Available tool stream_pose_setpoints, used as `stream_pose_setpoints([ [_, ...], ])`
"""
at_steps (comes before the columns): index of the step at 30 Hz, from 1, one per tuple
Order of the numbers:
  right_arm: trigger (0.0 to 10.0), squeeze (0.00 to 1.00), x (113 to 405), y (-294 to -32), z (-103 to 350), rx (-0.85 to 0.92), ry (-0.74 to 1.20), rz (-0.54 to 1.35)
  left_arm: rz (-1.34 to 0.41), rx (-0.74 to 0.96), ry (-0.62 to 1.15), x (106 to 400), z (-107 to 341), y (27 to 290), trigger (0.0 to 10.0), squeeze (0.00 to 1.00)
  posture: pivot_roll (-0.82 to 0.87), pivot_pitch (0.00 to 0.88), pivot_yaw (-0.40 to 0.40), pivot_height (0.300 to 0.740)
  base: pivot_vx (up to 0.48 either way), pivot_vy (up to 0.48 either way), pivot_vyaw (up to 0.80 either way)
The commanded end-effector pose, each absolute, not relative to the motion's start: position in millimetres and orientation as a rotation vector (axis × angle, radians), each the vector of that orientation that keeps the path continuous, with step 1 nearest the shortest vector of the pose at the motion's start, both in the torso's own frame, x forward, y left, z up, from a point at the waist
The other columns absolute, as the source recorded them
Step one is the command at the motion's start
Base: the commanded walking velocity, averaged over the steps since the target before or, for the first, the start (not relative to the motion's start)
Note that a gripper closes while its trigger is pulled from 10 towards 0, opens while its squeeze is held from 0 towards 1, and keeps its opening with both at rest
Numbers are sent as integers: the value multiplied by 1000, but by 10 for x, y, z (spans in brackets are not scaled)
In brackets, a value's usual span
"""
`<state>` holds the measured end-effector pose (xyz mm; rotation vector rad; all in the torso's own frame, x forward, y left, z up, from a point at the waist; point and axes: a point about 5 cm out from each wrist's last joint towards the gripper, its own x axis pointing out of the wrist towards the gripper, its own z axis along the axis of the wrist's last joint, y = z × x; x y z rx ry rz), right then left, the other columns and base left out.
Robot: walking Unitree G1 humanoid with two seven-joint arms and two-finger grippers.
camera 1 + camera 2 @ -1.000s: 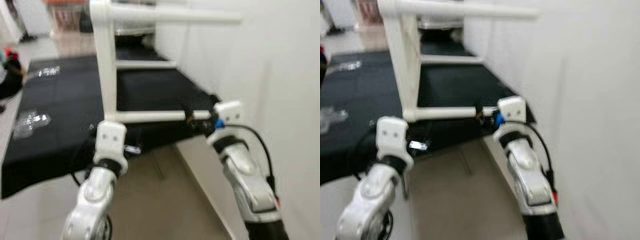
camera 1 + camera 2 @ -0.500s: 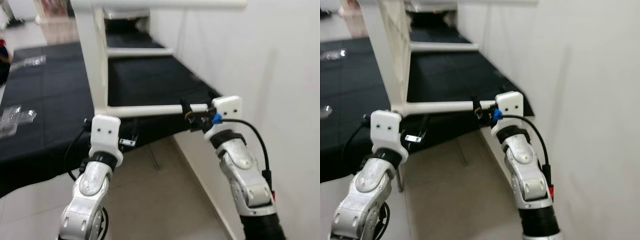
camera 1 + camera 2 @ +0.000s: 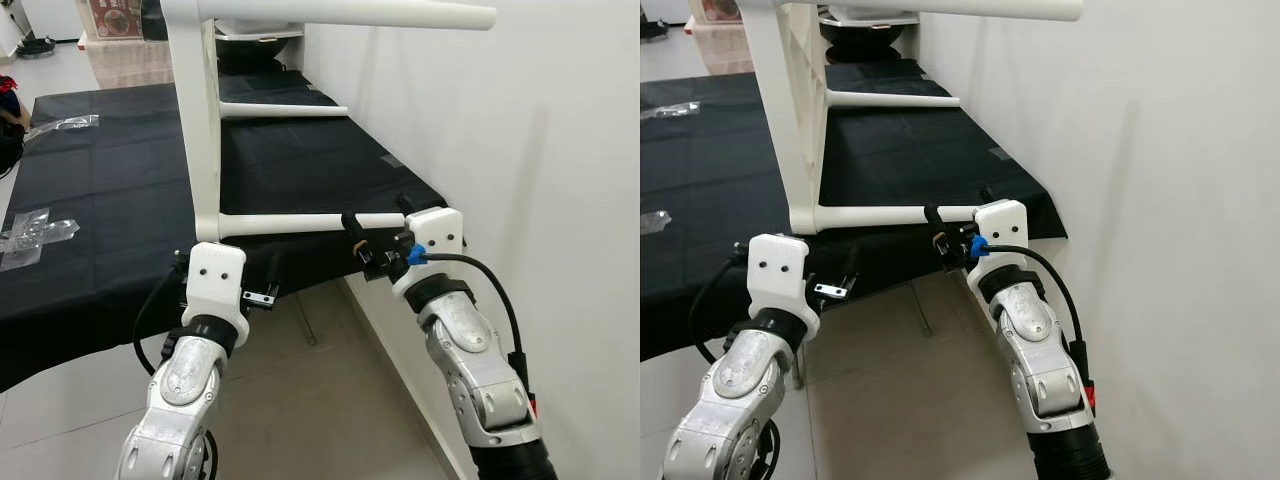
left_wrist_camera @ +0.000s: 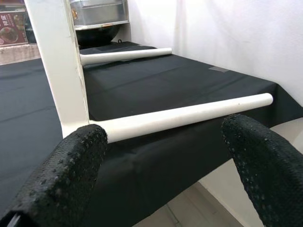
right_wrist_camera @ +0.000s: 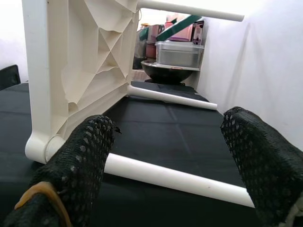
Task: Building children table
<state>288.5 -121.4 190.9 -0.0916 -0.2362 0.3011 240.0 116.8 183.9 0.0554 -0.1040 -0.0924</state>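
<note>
White kids' table [image 3: 200,110] stands on its side on black cloth [image 3: 90,190], near cloth's front edge & close to wall [image 3: 520,150]. Tabletop upright, ribbed underside facing wall; 3 legs visible, all horizontal, pointing toward wall. Lowest leg [image 3: 300,222] just above cloth. Left gripper [image 3: 262,285] below & in front of tabletop's bottom corner, fingers [image 4: 71,179] spread wide, not touching leg. Right gripper [image 3: 375,240] at lowest leg's free end, fingers [image 5: 80,161] spread, straddling leg w/o clamping. Clear tape strips [image 3: 35,232] on cloth farther left. Tile floor [image 3: 300,400] below.
</note>
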Motion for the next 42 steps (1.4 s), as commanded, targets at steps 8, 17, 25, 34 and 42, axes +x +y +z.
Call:
stream_pose_setpoints([
  [8, 10000, 0, 2847, -1197, 1881, -108, -219, 312, -87, 53, -93, 2378, 1812, 1169, 10000, 0, 38, 42, -67, 740, 0, 0, 0],
  [17, 10000, 0, 2845, -1201, 1866, -110, -209, 309, -86, 53, -92, 2378, 1808, 1170, 10000, 0, 37, 40, -64, 740, 0, 0, 0],
  [25, 10000, 0, 2856, -1193, 1866, -112, -208, 309, -79, 59, -100, 2397, 1821, 1177, 10000, 0, 38, 36, -67, 740, 0, 0, 0],
  [34, 10000, 0, 2889, -1227, 1926, -117, -234, 278, -72, 72, -135, 2442, 1903, 1205, 10000, 0, 39, 38, -65, 740, 0, 0, 267],
  [42, 10000, 0, 2921, -1245, 1939, -110, -232, 264, -65, 81, -152, 2465, 1938, 1229, 10000, 0, 37, 42, -55, 740, 68, 0, 0],
])
